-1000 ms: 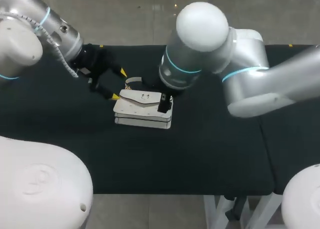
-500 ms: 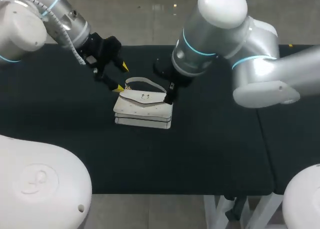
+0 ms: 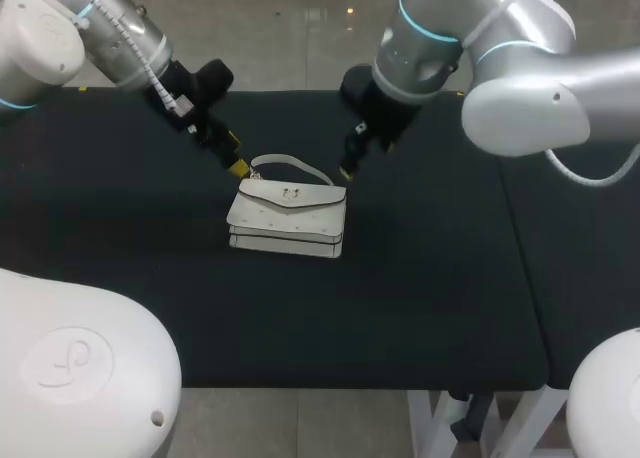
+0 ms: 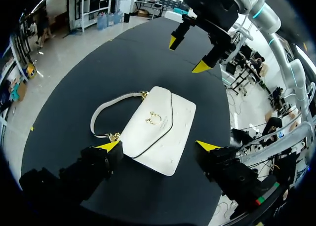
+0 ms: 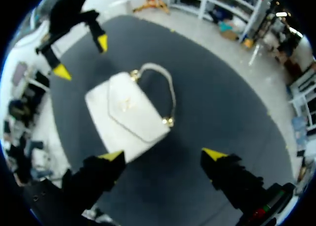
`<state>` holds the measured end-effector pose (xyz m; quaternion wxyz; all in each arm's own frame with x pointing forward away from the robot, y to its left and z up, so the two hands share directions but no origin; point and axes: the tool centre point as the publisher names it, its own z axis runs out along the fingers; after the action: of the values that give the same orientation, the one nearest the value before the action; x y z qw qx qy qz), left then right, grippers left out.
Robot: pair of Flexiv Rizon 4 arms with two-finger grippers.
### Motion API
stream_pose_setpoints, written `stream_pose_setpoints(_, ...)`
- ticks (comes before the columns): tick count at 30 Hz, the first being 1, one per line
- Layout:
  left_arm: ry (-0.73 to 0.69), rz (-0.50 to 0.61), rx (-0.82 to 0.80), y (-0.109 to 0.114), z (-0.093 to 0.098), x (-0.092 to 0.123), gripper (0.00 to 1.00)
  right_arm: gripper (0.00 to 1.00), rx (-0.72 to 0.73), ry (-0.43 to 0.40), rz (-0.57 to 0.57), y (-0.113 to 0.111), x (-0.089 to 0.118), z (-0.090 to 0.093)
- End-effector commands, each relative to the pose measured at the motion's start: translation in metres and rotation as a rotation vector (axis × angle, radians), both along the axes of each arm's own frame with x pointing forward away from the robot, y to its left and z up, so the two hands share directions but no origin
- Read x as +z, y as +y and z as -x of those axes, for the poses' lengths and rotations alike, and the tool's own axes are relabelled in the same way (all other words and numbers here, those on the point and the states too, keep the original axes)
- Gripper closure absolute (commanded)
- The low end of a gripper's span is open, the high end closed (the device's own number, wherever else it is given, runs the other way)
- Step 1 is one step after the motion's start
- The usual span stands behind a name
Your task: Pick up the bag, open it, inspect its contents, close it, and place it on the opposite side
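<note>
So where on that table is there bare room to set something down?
The wide strip between the bag and the table's near edge is bare, and so are the stretches to the bag's left and right. It is crowded behind the bag: the left fingers and right fingers hang open beside its strap.

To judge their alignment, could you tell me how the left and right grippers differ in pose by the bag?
The left gripper hangs by the bag's left end, the right gripper by its right end. The bag lies centred between the left gripper's fingers, but off toward one finger of the right gripper. Both are open, holding nothing.
</note>
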<state>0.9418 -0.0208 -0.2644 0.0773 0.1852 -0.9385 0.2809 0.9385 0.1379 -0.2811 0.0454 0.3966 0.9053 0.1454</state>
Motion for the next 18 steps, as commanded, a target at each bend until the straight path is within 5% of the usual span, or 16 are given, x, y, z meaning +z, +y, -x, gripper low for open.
stream_pose_setpoints(1, 0.308, -0.032, 0.455, -0.0016, -0.0009, 0.0003, 0.0, 0.0, -0.552, 0.272, -0.176, 0.0021, 0.0024, -0.0046)
stream_pose_setpoints(11, 0.308, -0.032, 0.455, -0.0016, -0.0009, 0.0003, 0.0, 0.0, -0.552, 0.272, -0.176, 0.0021, 0.0024, -0.0046)
stream_pose_setpoints(18, 0.607, 0.151, 0.839, -0.0015, 0.0023, -0.0077, 0.0, 0.0, -0.834, 0.495, -0.415, -0.0021, -0.0073, -0.0126)
